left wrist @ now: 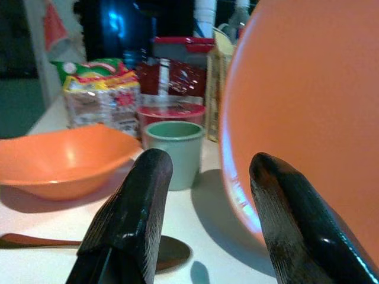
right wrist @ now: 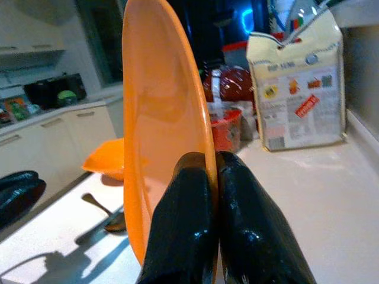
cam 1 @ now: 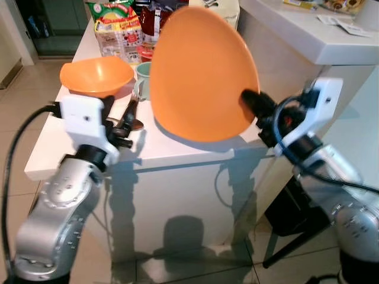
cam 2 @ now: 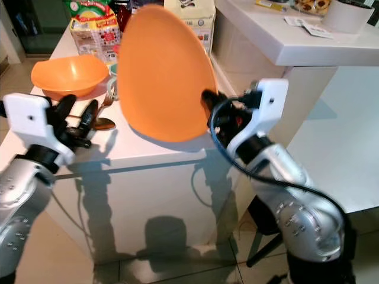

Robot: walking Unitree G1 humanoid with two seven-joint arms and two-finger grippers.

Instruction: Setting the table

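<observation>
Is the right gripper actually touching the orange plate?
Touching. The right wrist view shows the right gripper with both fingers pinched on the plate's rim.

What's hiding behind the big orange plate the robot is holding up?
Peeking out beside the orange plate are a green cup and snack packets. Whatever sits straight behind the plate is covered.

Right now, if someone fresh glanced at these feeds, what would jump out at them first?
The big orange plate, held up on edge above the near end of the white counter, pinched at its rim by the right gripper. Next, the left gripper, open and well above the counter beside a spoon. Behind them sit an orange bowl, a green cup and food packets.
</observation>
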